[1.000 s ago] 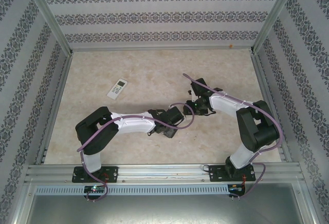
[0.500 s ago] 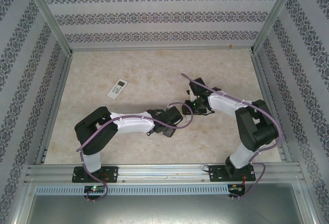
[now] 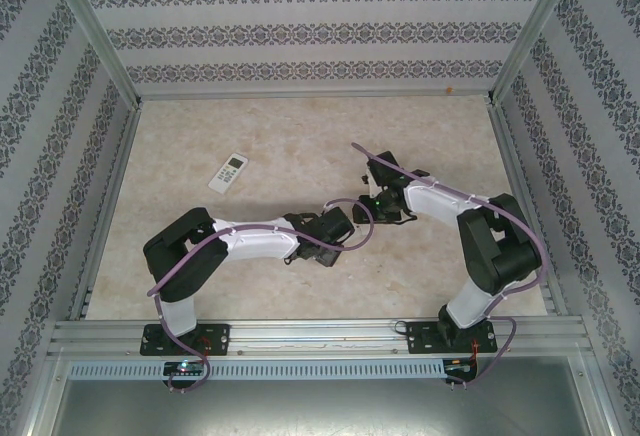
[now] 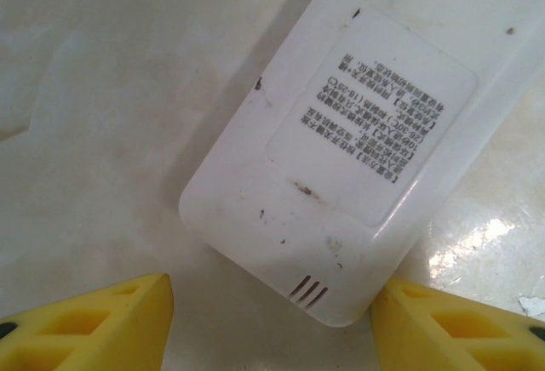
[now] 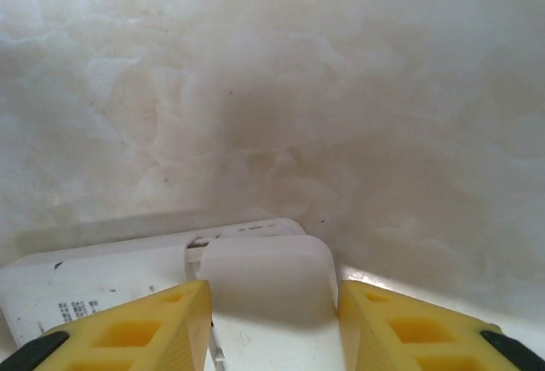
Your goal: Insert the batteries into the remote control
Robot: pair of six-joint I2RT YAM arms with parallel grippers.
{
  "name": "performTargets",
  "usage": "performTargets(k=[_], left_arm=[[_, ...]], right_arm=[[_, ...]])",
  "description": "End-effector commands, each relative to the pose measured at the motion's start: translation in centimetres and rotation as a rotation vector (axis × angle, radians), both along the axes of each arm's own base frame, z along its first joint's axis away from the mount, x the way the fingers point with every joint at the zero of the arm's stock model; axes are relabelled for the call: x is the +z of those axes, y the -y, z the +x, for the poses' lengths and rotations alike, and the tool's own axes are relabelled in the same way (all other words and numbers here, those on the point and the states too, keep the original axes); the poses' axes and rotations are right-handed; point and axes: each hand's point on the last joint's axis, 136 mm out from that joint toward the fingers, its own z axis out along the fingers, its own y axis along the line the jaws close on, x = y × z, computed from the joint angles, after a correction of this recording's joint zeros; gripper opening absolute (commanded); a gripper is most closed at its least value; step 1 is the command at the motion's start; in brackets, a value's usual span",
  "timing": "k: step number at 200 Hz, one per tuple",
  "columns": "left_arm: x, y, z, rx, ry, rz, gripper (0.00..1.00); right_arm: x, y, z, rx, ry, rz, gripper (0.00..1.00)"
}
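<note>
Table [image 3: 280, 136]: a pale, marbled surface walled on three sides by striped patterned paper.

Left arm [image 3: 255, 238] and right arm [image 3: 440, 199]: both reach inward from the near edge, and their wrists come close together near the middle of the table.

Remote [image 4: 358, 133]: white, lying face down on the table between the two wrists. Its printed back label faces up, and three short slots mark the rounded end nearest the left wrist camera.

Second remote [image 3: 228, 172]: white, buttons up, lying at an angle on the left half of the table, well apart from both arms.

Lid [image 5: 268, 269]: a small white rounded panel at the remote's other end, raised above the table and casting a shadow beneath it.

Left claw [image 4: 271, 307]: jaws apart, one yellow finger [image 4: 102, 320] on each side of the remote's slotted end. The left-hand finger is clear of the casing.

Right claw [image 5: 274, 290]: jaws closed against the lid's two sides, which fills the gap between the yellow fingers [image 5: 400, 328].
</note>
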Motion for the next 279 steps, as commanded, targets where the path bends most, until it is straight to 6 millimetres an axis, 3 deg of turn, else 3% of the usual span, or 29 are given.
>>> performTargets(k=[1, 21, 54, 108, 208, 251, 279], left_arm=[[-1.3, -4.1, 0.6, 0.076, 0.002, 0.122, 0.62], [-1.2, -4.1, 0.5, 0.077, 0.001, 0.117, 0.62], [-1.2, -4.0, 0.5, 0.076, -0.002, 0.111, 0.62], [-0.9, -3.9, 0.7, 0.076, 0.003, 0.108, 0.62], [-1.1, -4.1, 0.8, 0.068, 0.005, 0.115, 0.62], [-1.2, -4.2, 0.7, 0.068, 0.004, 0.112, 0.62], [-1.4, -3.5, 0.5, 0.058, -0.012, 0.073, 0.62]], right_arm=[[3.0, -0.3, 0.1, -0.005, 0.059, 0.033, 0.46], [3.1, 0.7, 0.0, -0.029, 0.071, 0.015, 0.45], [1.5, 1.9, -0.7, -0.044, 0.035, -0.008, 0.43], [-1.1, 1.7, -1.1, -0.023, -0.023, -0.023, 0.42], [-3.0, 1.4, -0.6, -0.007, -0.053, -0.072, 0.35], [-3.7, 0.1, -1.5, 0.013, -0.092, -0.059, 0.3], [-3.4, -1.7, -3.2, -0.008, -0.13, 0.026, 0.27]])
